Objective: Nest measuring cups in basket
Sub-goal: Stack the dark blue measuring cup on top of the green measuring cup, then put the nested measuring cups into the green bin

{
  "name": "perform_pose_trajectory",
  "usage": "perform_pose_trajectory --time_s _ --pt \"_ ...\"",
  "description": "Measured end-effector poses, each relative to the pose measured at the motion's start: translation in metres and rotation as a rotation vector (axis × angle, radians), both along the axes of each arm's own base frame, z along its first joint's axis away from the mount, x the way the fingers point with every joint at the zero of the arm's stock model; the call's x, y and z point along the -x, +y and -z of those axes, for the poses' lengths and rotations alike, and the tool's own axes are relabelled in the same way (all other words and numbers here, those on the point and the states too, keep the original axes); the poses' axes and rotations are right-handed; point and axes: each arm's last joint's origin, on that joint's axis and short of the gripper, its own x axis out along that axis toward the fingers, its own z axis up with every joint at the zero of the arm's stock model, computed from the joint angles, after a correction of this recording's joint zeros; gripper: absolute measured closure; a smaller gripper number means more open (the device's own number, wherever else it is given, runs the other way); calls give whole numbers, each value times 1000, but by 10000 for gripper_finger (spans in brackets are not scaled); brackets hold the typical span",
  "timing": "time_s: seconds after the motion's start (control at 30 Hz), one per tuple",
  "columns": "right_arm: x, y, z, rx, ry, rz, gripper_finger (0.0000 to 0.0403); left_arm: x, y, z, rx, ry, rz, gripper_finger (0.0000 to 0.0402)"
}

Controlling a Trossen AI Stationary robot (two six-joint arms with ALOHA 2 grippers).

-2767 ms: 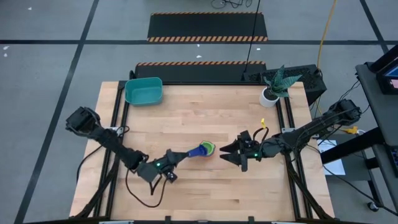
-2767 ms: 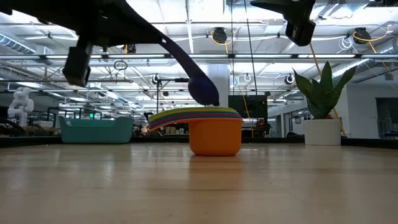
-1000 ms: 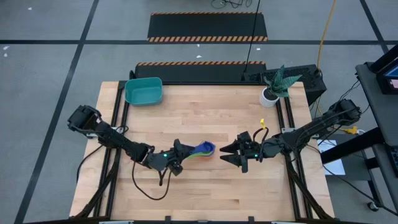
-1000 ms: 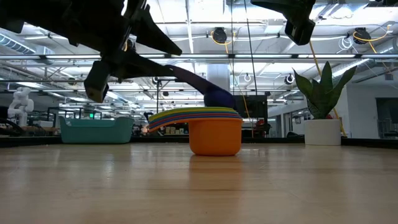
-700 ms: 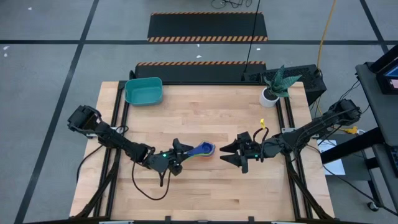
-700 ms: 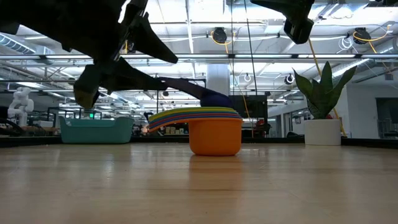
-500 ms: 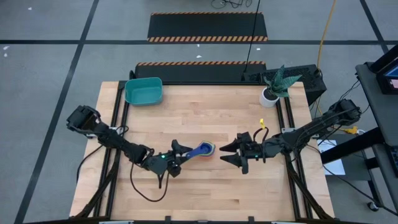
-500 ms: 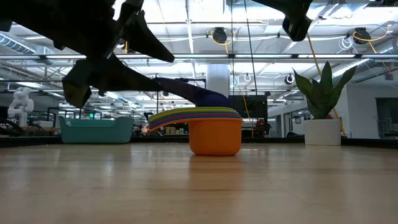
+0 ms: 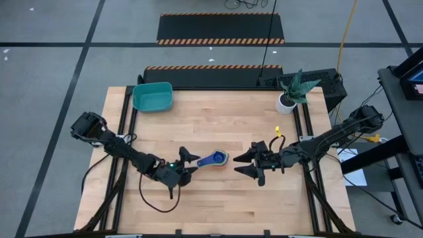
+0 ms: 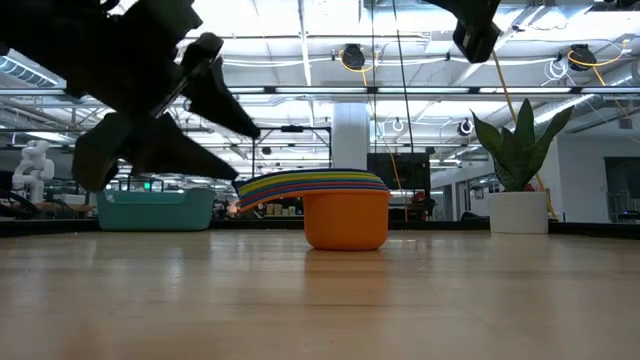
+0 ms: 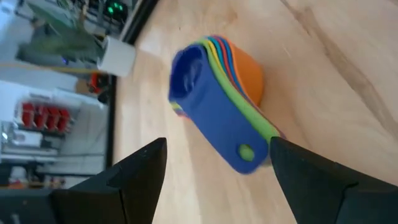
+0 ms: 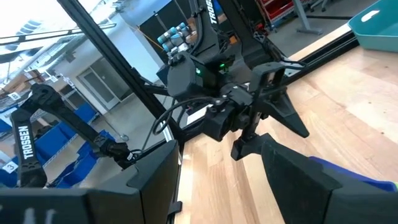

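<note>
The left gripper (image 9: pixel 188 163) hangs just beside the handles of the stack of measuring cups (image 9: pixel 216 158), its fingers spread wide and holding nothing. On the other side of the stack, the right gripper (image 9: pixel 246 163) waits, also wide open and empty. The basket (image 9: pixel 153 96) sits well apart from the stack, at the table's (image 9: pixel 218 119) far left corner.
</note>
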Motion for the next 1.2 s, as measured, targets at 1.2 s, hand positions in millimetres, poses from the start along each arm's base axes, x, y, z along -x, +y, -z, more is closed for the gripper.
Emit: perform_pose_trajectory --time_s 1.2 --pt "7 14 10 217 73 -132 177 -7 25 -11 981 -197 -454 106"
